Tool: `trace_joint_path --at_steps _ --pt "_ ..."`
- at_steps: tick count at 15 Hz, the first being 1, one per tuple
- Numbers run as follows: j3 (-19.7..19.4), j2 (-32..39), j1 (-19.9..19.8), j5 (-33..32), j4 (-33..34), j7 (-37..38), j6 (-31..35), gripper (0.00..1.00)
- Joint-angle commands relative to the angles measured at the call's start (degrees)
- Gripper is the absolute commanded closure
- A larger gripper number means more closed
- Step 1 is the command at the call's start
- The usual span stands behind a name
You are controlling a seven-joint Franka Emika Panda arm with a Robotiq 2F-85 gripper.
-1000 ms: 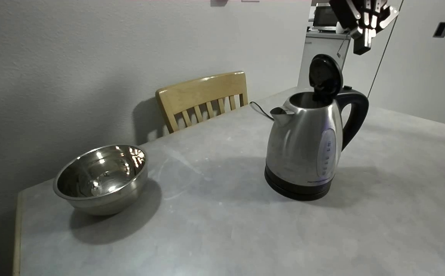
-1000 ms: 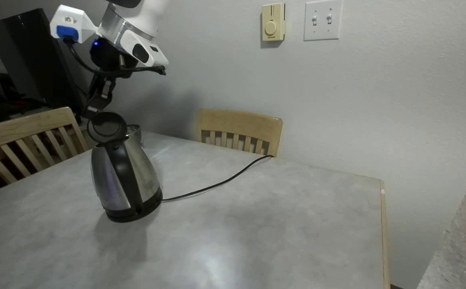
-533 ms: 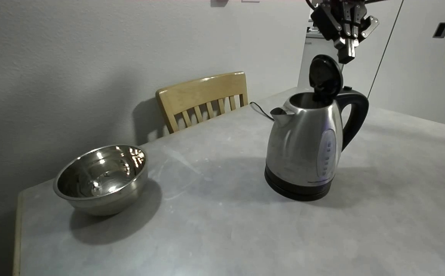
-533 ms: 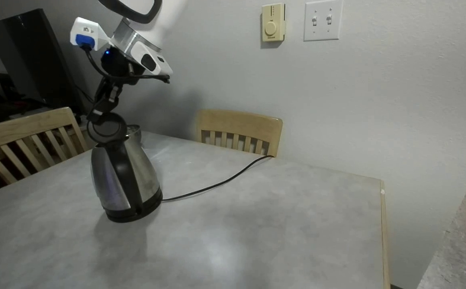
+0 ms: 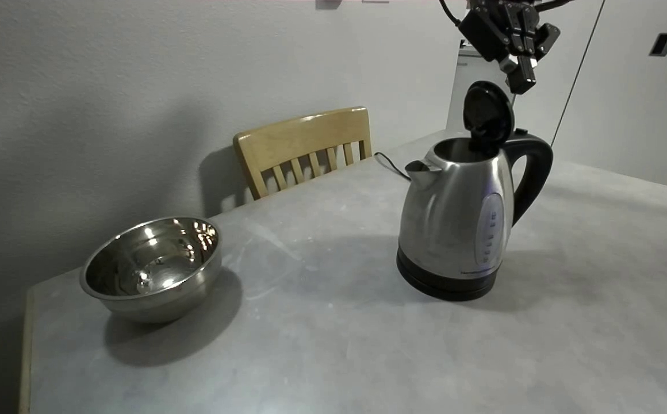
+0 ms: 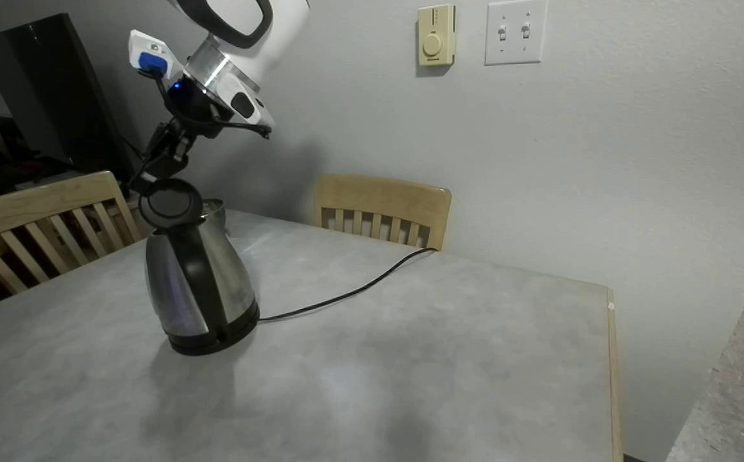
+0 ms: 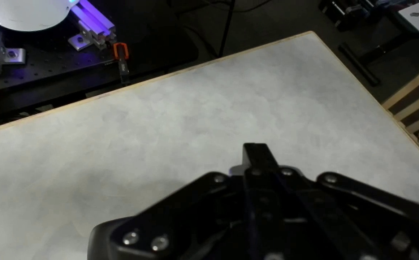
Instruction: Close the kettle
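toward bowl — spout of upright kettle

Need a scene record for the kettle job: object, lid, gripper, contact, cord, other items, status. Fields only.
object: brushed-steel electric kettle, upright on the gray table
lid: black hinged lid, raised
gripper: Robotiq gripper, shut, nothing visible in its grip, near the lid's upper edge
contact: none seen; a gap to the lid shows in an exterior view
cord: black power cord, running from the kettle across the table
other: steel bowl, apart from the kettle; wooden chairs at the table
status: kettle not yet closed
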Motion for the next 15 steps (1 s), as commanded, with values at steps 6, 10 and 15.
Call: trace_joint_path --at_steps 6,10,15 --pt "-1.66 -12.01 0.07 0.95 -13.94 -0.12 17.63 1.00" --pt "-1.43 -14.40 -0.26 2.45 -19.01 0.13 28.78 1.00" --pt "-0.99 -15.06 -0.42 4.30 -23.32 1.62 32.39 1.00"
